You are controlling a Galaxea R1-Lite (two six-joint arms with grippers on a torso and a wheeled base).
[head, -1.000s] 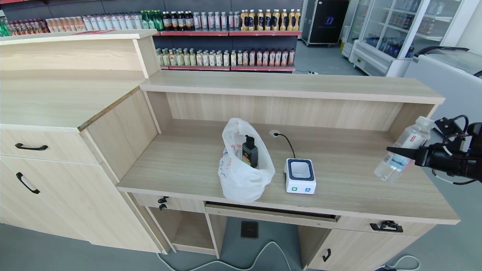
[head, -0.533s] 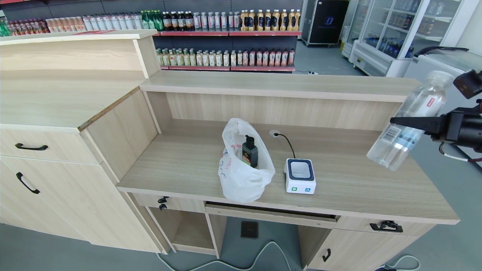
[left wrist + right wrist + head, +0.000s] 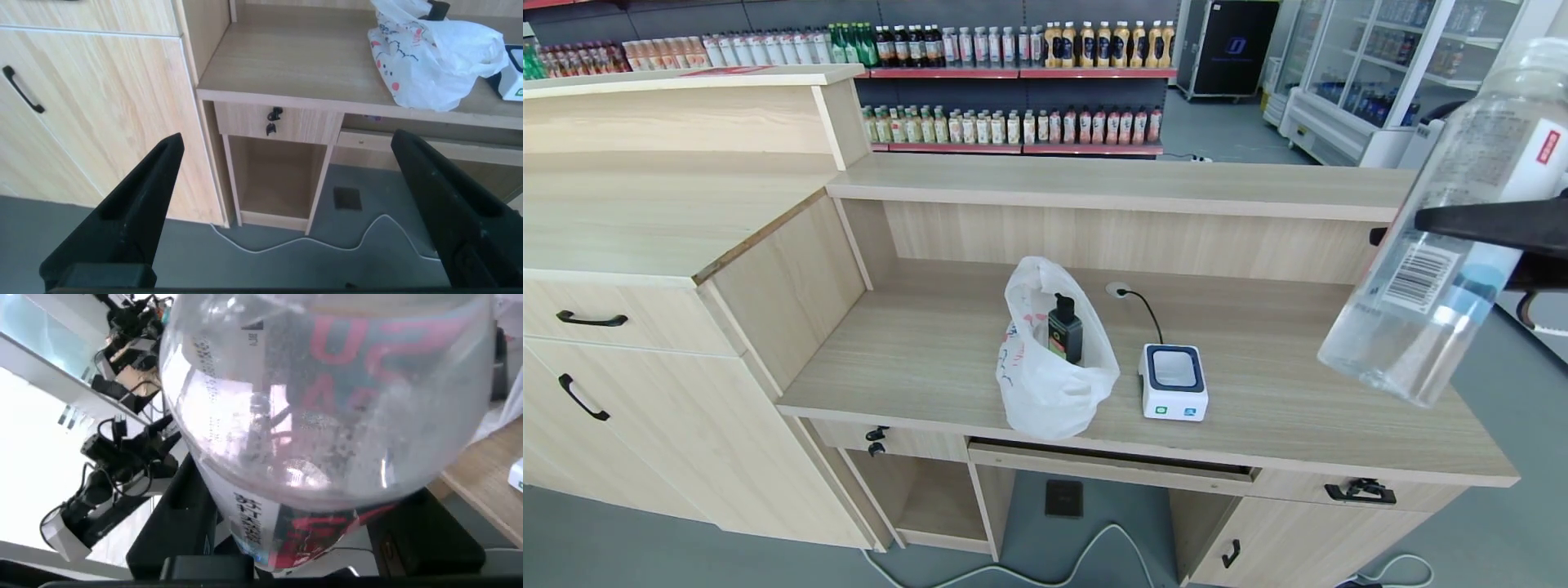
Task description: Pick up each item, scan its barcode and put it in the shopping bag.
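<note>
A clear water bottle [image 3: 1445, 237] with a barcode label hangs tilted high at the right, close to the head camera, with my right gripper [image 3: 1494, 233] shut on its middle. Seen from the right wrist, the bottle [image 3: 327, 416] bulges between the dark fingers [image 3: 188, 523]. A white shopping bag [image 3: 1049, 359] stands open on the counter with a dark pump bottle [image 3: 1064, 328] inside. To its right lies the white scanner [image 3: 1174, 380] with a blue-framed window. My left gripper [image 3: 298, 216] is open, low in front of the counter's left leg space; the bag [image 3: 429, 53] shows beyond it.
The wooden counter [image 3: 1258, 392] has a raised back ledge [image 3: 1143, 184] and a taller cabinet [image 3: 645, 245] on the left. A black cable [image 3: 1147, 314] runs from the scanner to a hole in the counter. Drink shelves and fridges stand behind.
My right gripper has lifted the water bottle up and toward the camera, off the right end of the counter. The barcode label now faces the camera. Bag, scanner and left gripper unchanged.
</note>
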